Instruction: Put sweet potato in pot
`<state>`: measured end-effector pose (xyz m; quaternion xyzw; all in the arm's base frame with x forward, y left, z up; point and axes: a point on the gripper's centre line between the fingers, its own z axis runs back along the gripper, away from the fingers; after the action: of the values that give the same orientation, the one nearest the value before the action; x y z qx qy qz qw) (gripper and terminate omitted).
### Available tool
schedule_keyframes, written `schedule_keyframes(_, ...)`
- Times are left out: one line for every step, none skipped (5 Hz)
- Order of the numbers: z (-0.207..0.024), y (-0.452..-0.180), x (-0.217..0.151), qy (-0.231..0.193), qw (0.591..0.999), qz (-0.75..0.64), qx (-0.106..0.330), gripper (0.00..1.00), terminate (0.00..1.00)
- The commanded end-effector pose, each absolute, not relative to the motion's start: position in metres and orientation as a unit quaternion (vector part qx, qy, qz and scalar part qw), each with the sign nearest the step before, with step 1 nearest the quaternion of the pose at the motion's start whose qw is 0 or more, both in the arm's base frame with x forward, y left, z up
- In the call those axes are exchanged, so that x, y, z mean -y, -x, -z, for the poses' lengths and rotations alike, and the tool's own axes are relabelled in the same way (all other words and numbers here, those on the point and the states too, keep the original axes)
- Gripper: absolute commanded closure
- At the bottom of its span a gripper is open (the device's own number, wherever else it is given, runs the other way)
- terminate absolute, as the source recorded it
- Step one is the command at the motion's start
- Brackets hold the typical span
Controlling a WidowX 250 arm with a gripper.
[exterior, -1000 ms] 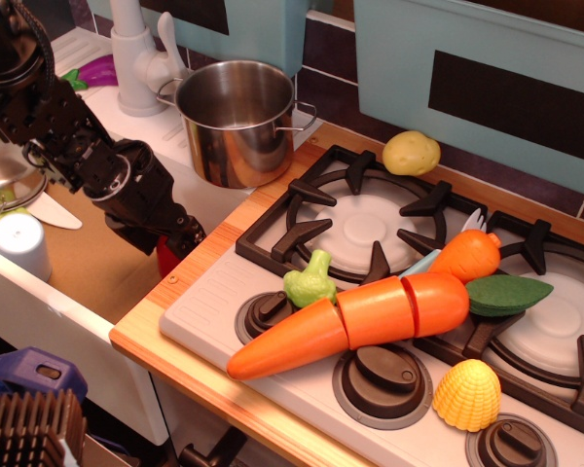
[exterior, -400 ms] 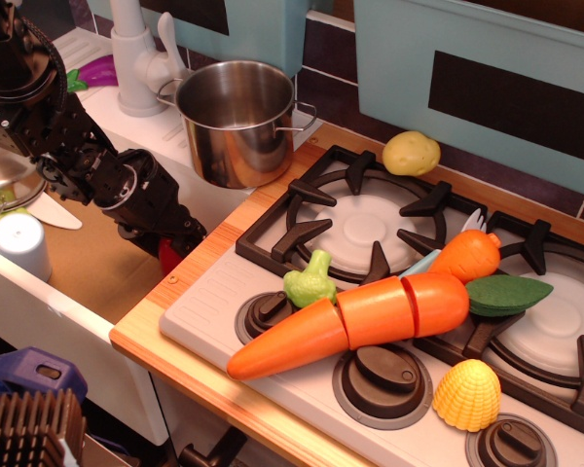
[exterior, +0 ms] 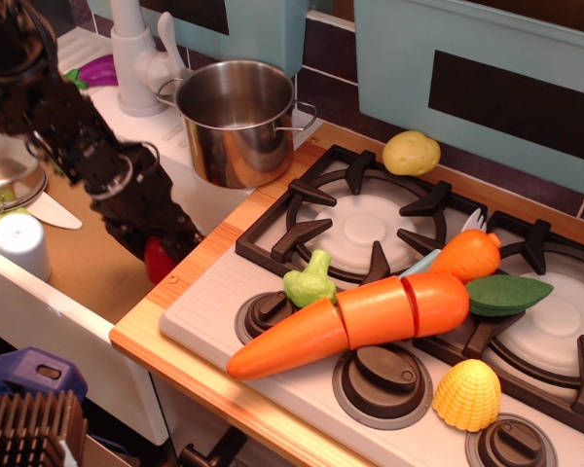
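Sweet potato [exterior: 159, 261] directly beneath the jaws, their grip or opening impossible to tell.

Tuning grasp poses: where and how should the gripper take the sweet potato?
Across its rounded middle, coming from above. The sweet potato is small, glossy and curved, lying low left of the counter edge; the gripper already covers its top, so only its lower part shows.
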<state>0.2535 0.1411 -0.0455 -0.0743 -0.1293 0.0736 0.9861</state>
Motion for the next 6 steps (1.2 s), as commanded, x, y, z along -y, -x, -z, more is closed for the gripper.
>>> schedule_keyframes(-0.011,-0.247,-0.152,0.006,0.990,-0.063,0.128,1.00,0.00)
schedule_keyframes(-0.041,-0.250,-0.144,-0.023,0.989,-0.063,0.134,1.00,0.00)
schedule_keyframes(-0.066,-0.255,-0.134,-0.049,0.986,-0.049,0.149,1.00,0.00)
schedule_keyframes(-0.093,-0.269,-0.127,-0.074,0.983,-0.016,0.169,1.00,0.00)
schedule_keyframes(-0.109,-0.288,-0.120,-0.092,0.979,0.010,0.180,1.00,0.00)
schedule_keyframes(-0.116,-0.308,-0.120,-0.107,0.972,0.053,0.204,1.00,0.00)
